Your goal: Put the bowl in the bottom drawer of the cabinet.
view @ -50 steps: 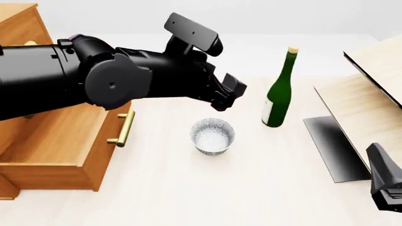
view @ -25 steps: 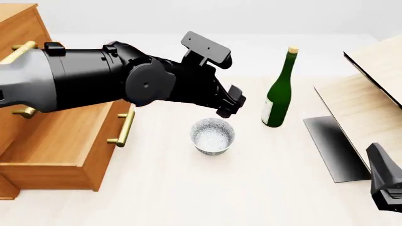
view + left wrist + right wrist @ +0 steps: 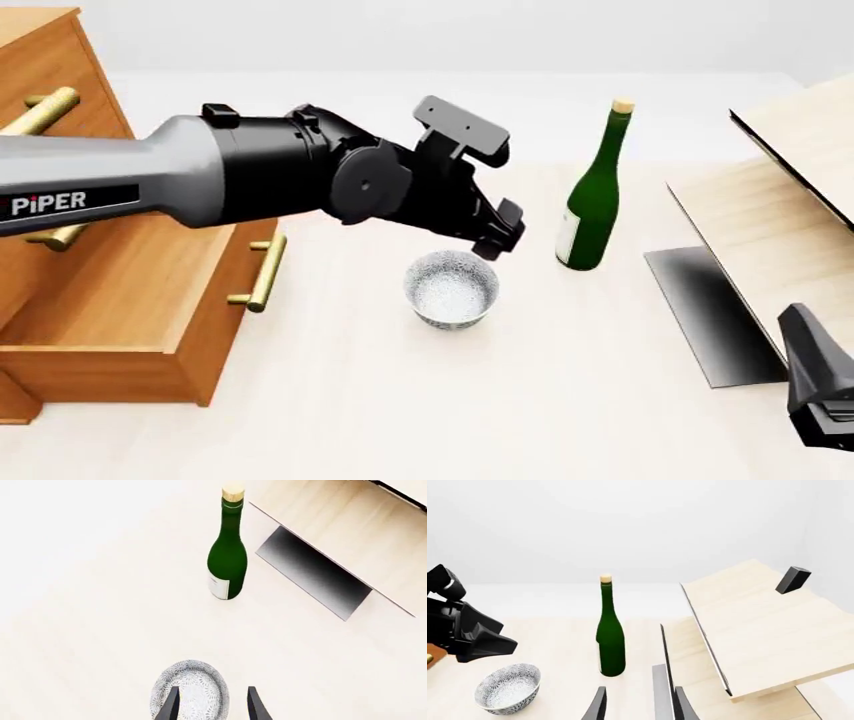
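L gripper [image 3: 499, 240] open, poised above bowl [image 3: 453, 288] rim. Bowl: stiff, light, prob. slick glaze; pinch rim wall. R gripper [image 3: 636, 707] open, idle.

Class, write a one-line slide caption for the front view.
Left end effector above speckled bowl, bottom drawer open, green bottle nearby.

The left arm [image 3: 267, 185] hides part of the cabinet [image 3: 40, 70] and the bottom drawer's [image 3: 134, 320] far end. The left wrist view's edge cuts off the bowl [image 3: 190, 690], and the front view's corner shows only part of the right gripper [image 3: 817, 390].
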You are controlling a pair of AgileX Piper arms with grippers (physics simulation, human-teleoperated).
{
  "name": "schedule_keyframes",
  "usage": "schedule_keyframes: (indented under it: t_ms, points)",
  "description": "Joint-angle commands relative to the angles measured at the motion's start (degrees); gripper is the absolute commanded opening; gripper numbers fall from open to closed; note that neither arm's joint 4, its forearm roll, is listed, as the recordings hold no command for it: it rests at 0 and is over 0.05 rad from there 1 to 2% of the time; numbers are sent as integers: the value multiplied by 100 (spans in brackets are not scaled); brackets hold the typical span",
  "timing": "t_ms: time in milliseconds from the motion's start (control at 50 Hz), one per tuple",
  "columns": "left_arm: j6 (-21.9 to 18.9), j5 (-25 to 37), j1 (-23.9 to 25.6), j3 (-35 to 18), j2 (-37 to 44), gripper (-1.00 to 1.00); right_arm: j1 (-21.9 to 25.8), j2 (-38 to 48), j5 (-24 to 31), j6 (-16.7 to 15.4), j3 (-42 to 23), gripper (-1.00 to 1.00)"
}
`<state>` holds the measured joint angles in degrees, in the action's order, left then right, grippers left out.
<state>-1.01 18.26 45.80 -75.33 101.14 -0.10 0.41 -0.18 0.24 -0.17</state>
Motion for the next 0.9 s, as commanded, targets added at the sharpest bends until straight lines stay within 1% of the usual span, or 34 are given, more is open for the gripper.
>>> schedule_keyframes:
  t_ms: [20,160,180,660,720,760,780,800,900]
  points:
    - [35,48,-52,-190,349,100,0,-1,0,1,0,100]
    - [134,-2,20,-256,570,100,-1,0,0,0,0,100]
    - [335,-160,94,-236,890,100,-1,1,0,0,0,100]
    - [541,-288,171,-108,1153,100,0,0,0,-1,0,100]
    - [571,-134,186,-173,1086,100,0,0,0,0,0,100]
    - [590,-317,186,-55,1172,100,0,1,0,-1,0,100]
    - [603,-227,182,-93,1139,100,0,-1,0,0,0,100]
    - [618,-344,182,-22,1198,100,1,0,0,-1,0,100]
    - [675,-378,176,7,1258,100,1,0,0,0,0,100]
